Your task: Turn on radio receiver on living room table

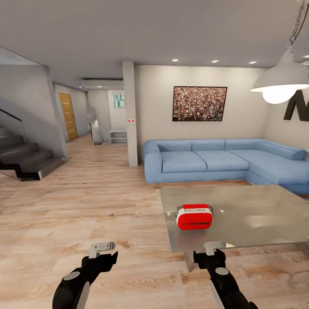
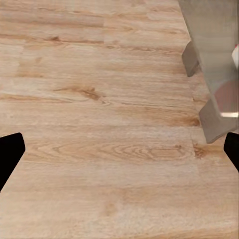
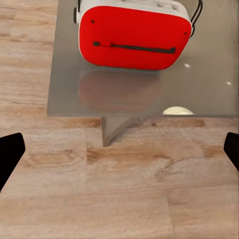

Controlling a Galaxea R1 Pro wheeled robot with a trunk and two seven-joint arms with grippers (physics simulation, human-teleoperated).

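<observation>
The bright-red radio receiver [image 1: 194, 216] with white trim stands on the near left part of the glossy grey table [image 1: 257, 214]. In the right wrist view the radio [image 3: 132, 37] turns a plain red face with a dark slot toward me, and no dial shows on it. It sits just in from the table's [image 3: 199, 84] near edge. My right gripper [image 1: 209, 257] hovers open over the wood floor in front of that edge, short of the radio. My left gripper [image 1: 103, 256] hangs open over bare floor, left of the table corner [image 2: 214, 59]. Neither holds anything.
A blue corner sofa [image 1: 214, 161] runs behind the table with its chaise at the far right. A white pendant lamp [image 1: 281, 81] hangs at the upper right beside a dark letter N [image 1: 296, 105]. A pillar [image 1: 130, 116] and a staircase [image 1: 21, 159] stand to the left, across open wood floor.
</observation>
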